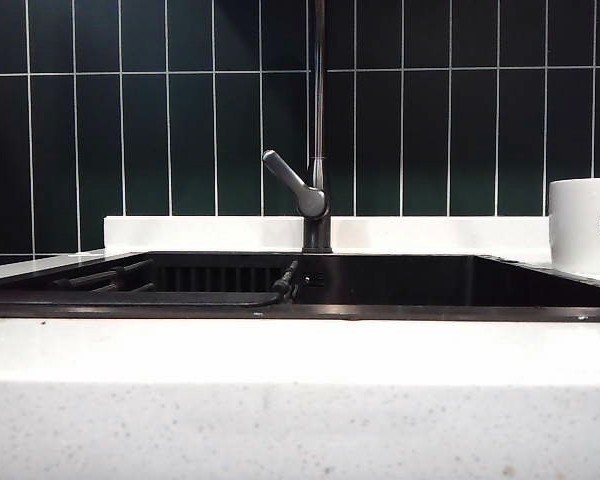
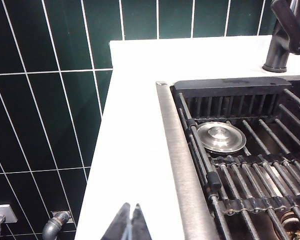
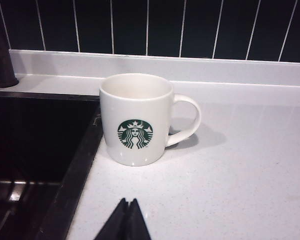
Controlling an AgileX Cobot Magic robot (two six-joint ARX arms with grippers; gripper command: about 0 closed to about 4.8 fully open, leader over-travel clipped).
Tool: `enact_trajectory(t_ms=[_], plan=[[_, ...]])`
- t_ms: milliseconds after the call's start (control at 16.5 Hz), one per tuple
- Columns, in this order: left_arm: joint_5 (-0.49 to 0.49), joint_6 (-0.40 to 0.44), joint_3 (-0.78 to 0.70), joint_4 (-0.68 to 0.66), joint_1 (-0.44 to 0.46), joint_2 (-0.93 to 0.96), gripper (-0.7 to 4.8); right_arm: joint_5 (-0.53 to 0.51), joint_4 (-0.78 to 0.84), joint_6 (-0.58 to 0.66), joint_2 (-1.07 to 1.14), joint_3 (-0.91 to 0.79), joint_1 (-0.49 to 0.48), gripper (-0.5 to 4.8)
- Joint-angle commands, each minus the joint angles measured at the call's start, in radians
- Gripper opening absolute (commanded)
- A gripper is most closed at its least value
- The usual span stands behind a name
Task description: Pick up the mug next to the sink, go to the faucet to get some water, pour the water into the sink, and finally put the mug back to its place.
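Glossy white ceramic mug (image 3: 136, 120) on speckled stone counter (image 3: 230, 190); brushed-metal sink (image 2: 182, 165) rim.

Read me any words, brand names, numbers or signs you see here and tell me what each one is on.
No readable words or numbers anywhere.
mug: round green-and-white logo of a crowned figure with a star, no lettering; the exterior view shows only its edge.
faucet: small light lettering on the handle, too small to read.
sink, metal drain cover and wall tiles: no markings visible.
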Motion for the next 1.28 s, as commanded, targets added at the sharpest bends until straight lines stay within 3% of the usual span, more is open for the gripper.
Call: enact_trajectory(t_ms=[61,304,486,668,1032,1275], plan=[[0.001,-0.003,0.003,0.015,0.000,0.000,-0.06,-0.002,-0.018,0.003,-0.003,-0.006,0.002,-0.06],[0.002,-0.003,0.003,0.024,0.000,0.000,-0.06,-0.002,-0.019,0.016,-0.003,-0.006,0.002,-0.06],[0.002,-0.006,0.003,0.025,0.000,0.000,-0.06,-0.002,0.009,0.131,-0.003,-0.005,0.002,-0.06],[0.006,-0.064,0.036,0.020,0.000,0.000,-0.06,-0.001,0.003,0.261,-0.003,0.025,0.002,-0.06],[0.047,-0.064,0.121,-0.019,0.000,0.000,-0.06,0.056,-0.243,0.252,0.009,0.277,0.000,-0.06],[0.146,-0.063,0.217,-0.027,0.000,0.037,-0.06,0.056,-0.315,0.126,0.219,0.451,0.000,-0.06]])
